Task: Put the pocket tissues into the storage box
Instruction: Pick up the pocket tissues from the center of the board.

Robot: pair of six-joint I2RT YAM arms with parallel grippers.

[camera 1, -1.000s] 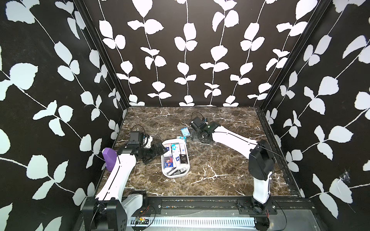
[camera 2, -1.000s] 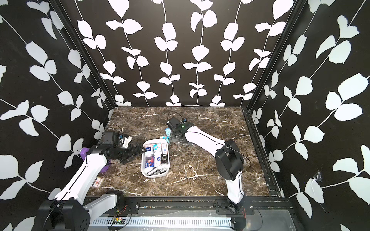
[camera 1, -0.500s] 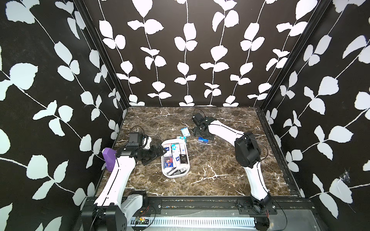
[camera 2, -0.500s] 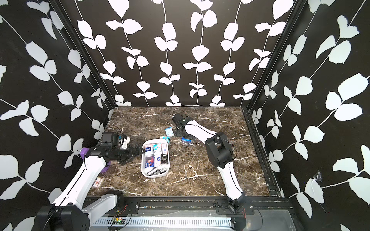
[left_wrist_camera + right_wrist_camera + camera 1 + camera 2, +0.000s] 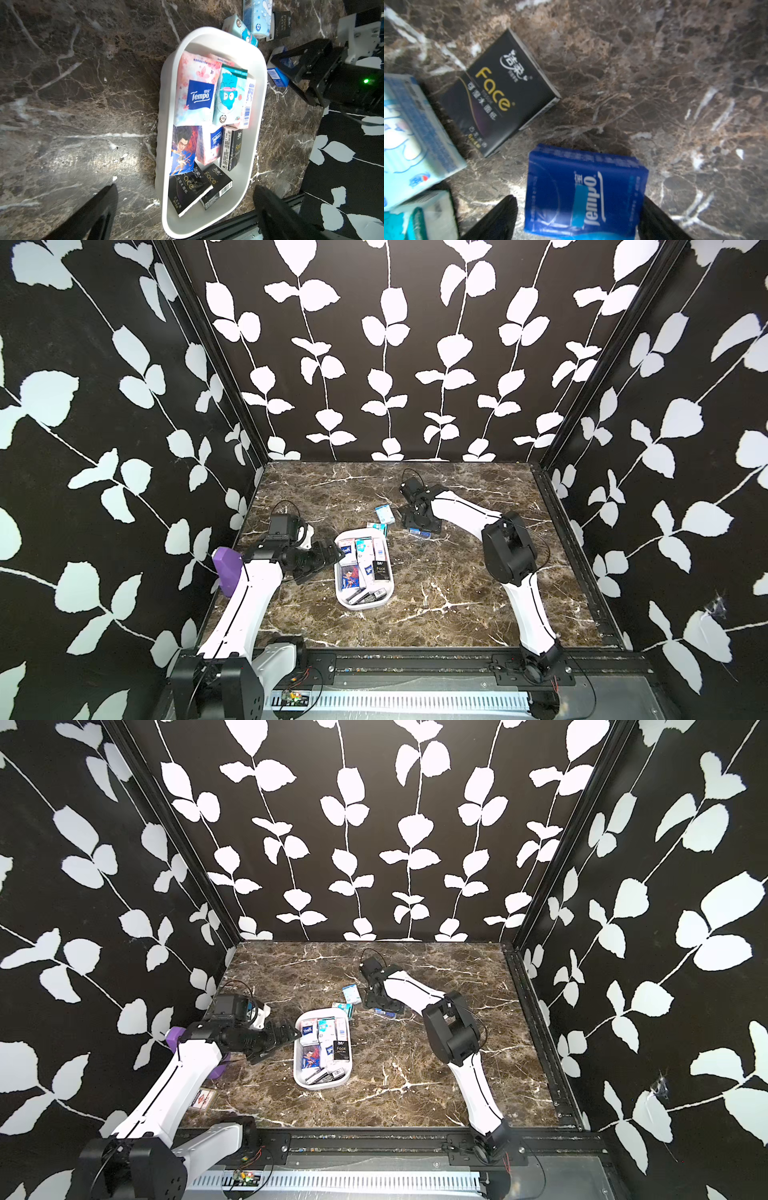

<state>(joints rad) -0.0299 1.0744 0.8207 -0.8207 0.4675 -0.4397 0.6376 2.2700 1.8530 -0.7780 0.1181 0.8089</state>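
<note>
Beyond the box's far end, on the marble table [image 5: 436, 593], the right gripper [image 5: 578, 199] is down over a blue pack [image 5: 583, 187], jaws apart on either side of it, with one finger [image 5: 502, 216] clear of the wrapper. A black pack [image 5: 500, 93] and a pale-blue pack [image 5: 411, 135] lie near. The white box [image 5: 362, 607] holds several packs [image 5: 197, 97]. The left gripper [image 5: 330, 555] hovers wide apart at the box's left side.

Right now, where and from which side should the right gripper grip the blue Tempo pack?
By the two side edges parallel to its logo, from above: the blue Tempo pack lies flat on the marble table, clear of the black Face pack, with the fingers of the right gripper straddling it.
</note>
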